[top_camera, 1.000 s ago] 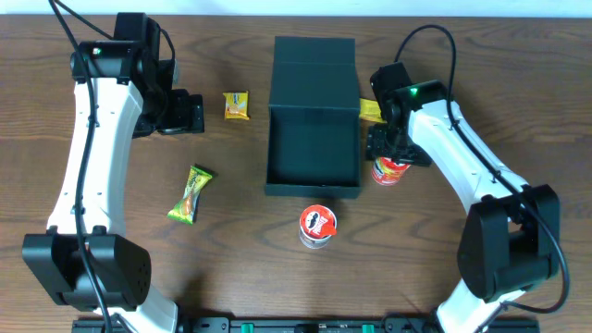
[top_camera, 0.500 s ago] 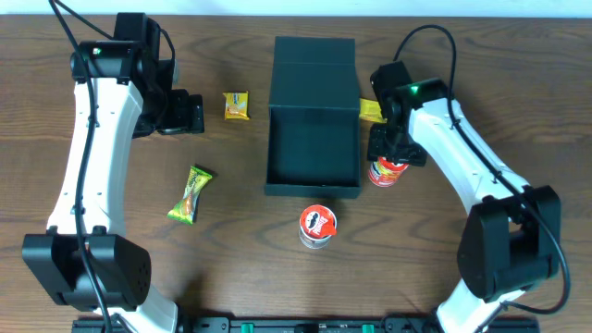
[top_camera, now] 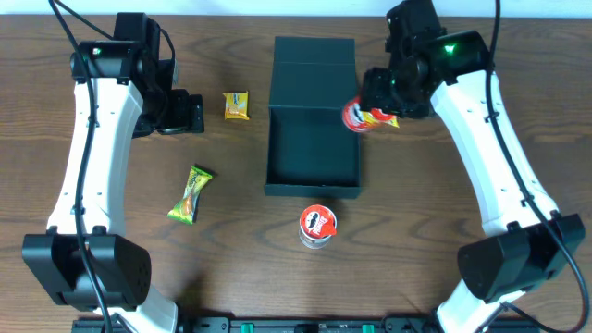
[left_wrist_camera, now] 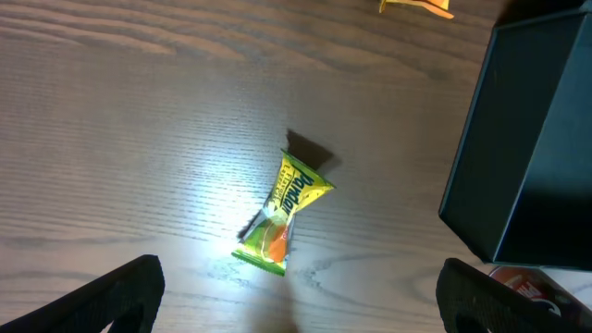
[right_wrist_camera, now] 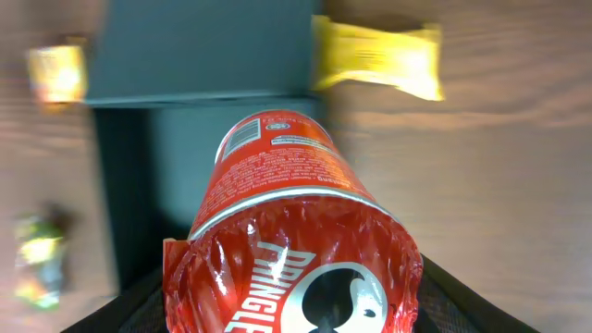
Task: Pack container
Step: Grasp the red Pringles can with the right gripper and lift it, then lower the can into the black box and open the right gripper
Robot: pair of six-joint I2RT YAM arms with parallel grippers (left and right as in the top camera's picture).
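Red can point(right_wrist_camera: 277, 176), dark teal-black container point(top_camera: 313, 157), green-yellow packet point(left_wrist_camera: 282, 208), blurred wrapper point(right_wrist_camera: 379, 60) apparently yellow.

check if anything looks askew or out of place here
Only the red Pringles can: the right gripper holds it tipped sideways at the container's right wall, while the other can stands upright in front of the container. Nothing looks spilled or damaged.

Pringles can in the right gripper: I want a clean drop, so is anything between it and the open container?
Nothing visible. The red can hangs over the container's right rim; the lid lies folded back, interior bare.
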